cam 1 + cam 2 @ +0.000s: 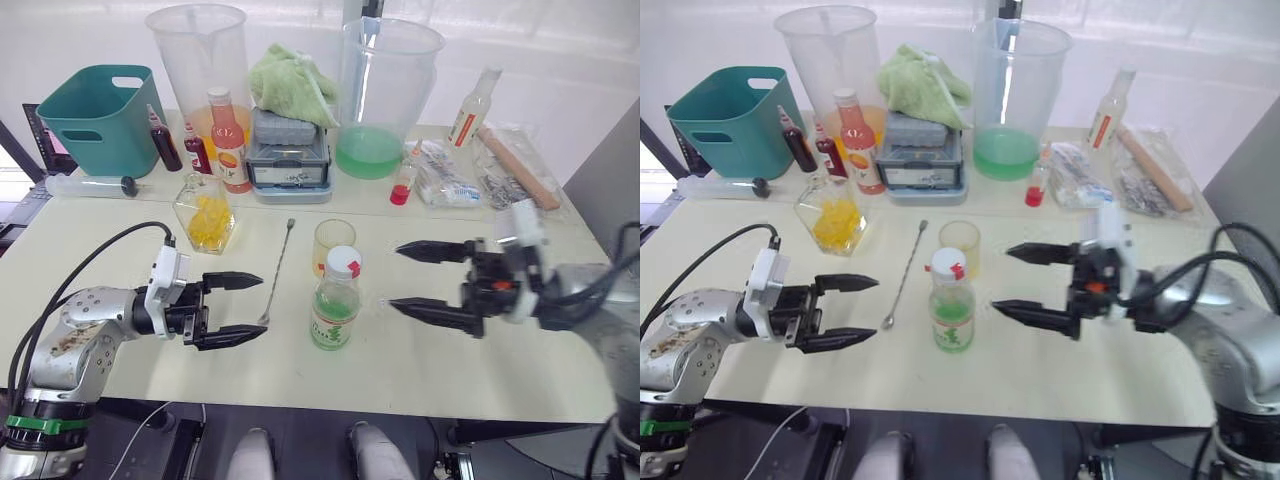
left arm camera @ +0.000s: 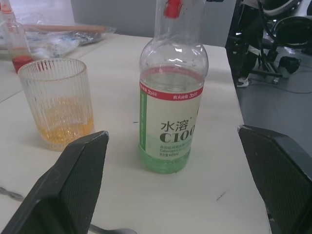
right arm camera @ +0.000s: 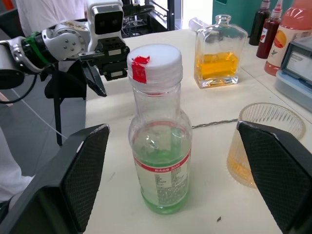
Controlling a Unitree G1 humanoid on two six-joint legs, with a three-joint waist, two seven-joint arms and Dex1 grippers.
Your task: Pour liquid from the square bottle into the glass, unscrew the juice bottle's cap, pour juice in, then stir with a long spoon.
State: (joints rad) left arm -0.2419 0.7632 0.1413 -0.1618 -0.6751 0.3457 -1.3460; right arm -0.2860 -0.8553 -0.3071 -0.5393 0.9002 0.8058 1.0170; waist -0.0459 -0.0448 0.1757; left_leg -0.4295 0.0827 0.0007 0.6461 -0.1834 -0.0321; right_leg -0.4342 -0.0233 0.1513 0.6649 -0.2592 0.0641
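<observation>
So the juice bottle (image 1: 334, 305) is standing upright near the front middle of the table (image 1: 420, 370), with its white cap (image 1: 343, 262) on top and a bit of red tab at the edge. Pale green liquid fills roughly the lower part. Right behind it, just beside and slightly toward the robot's left, sits the glass (image 1: 333, 243), which has a shallow layer of yellow-orange liquid in the bottom.

The left gripper (image 1: 240, 308) hovers over the table on the robot's left of the bottle, fingers spread wide apart and holding nothing. The right gripper (image 1: 398, 274) is on the other side, also gaping wide and empty, its tips pointed at the bottle but clearly apart from it. So the bottle sits between the two of them, untouched.

The long spoon (image 1: 276, 273) lies flat on the table, running from near the left gripper's fingertips back toward the grey box (image 1: 288, 160). The square bottle (image 1: 205, 212) stands further back on the robot's left, yellow-orange liquid in it, no stopper visible on the neck.

Along the back there's a teal bin (image 1: 100, 118), two big clear jugs (image 1: 197, 60), one with green liquid (image 1: 388, 95), a green cloth (image 1: 292, 84) and an orange-labelled bottle (image 1: 229, 142).
</observation>
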